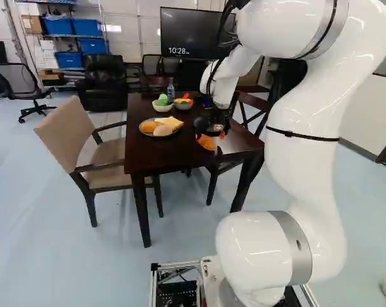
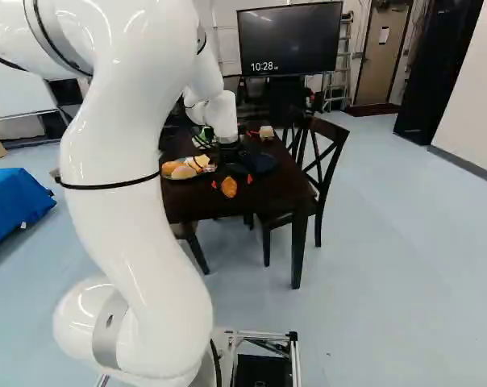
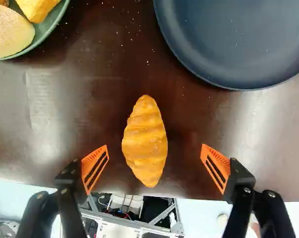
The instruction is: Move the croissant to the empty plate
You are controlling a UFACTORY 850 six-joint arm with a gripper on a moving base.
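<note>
Croissant [image 3: 145, 141]: ridged, tapered | tool [image 3: 155, 168]: spread, released | plate [image 3: 233, 39]: smooth, round

Open surface [image 3: 97, 94] is flanking the croissant [image 3: 145, 141] and running on between the dark plate [image 3: 231, 42] and the food plate [image 3: 47, 30], whose rims are blocking either side.

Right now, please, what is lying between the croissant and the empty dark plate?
Nothing but bare tabletop, with a few small pale specks, lies between the croissant and the plate. The wrist view shows this.
</note>
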